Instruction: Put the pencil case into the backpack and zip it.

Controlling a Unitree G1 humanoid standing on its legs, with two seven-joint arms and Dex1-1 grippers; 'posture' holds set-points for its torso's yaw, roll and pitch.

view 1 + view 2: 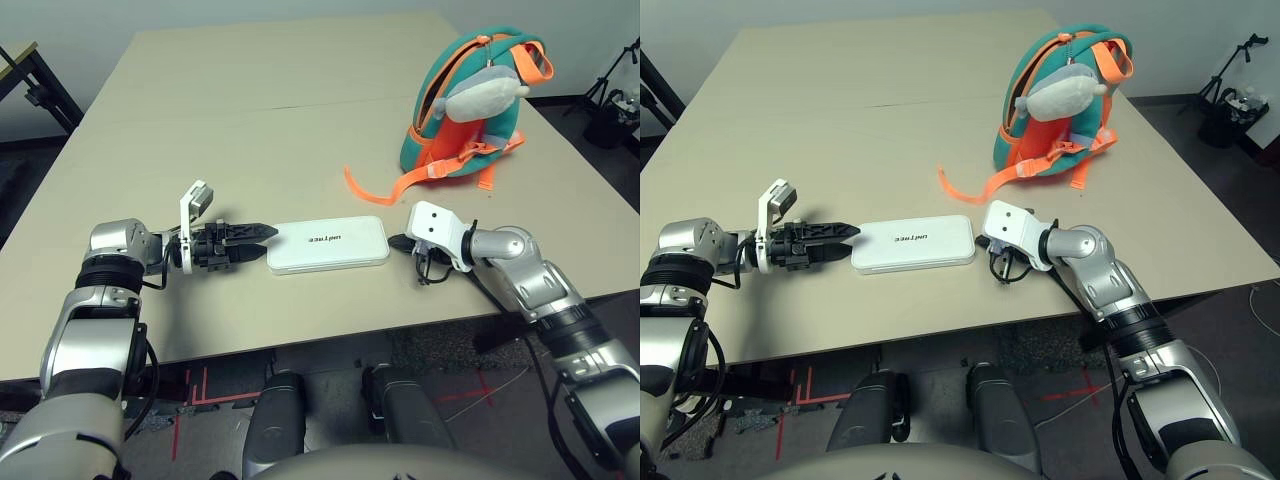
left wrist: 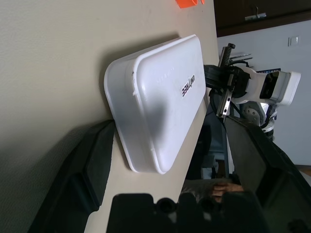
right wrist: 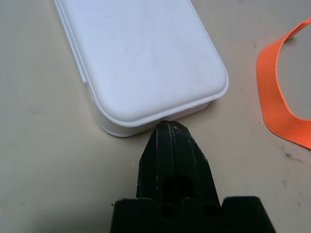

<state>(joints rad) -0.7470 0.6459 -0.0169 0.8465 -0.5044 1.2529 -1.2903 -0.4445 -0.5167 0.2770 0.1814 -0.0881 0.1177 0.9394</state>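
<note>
Lying between pincers — left (image 2: 167, 160) apart, right (image 3: 170, 127) together — white case (image 1: 328, 243), backpack (image 1: 470, 105) beyond

Behind the white case (image 1: 328, 245), the surface (image 1: 250, 130) gives me open passage; toward my right, the backpack (image 1: 470, 105) and its trailing orange strap (image 1: 385, 195) block me.

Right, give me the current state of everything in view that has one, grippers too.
White rounded-rectangle pencil case: closed, lying flat on the table, lettering up.
Teal-and-orange backpack: upright, not zipped shut.
Long orange strap: loose, trailing on the table.
Black two-fingered left gripper: open, empty.
Black two-fingered right gripper: shut, tips at the pencil case's end.
</note>
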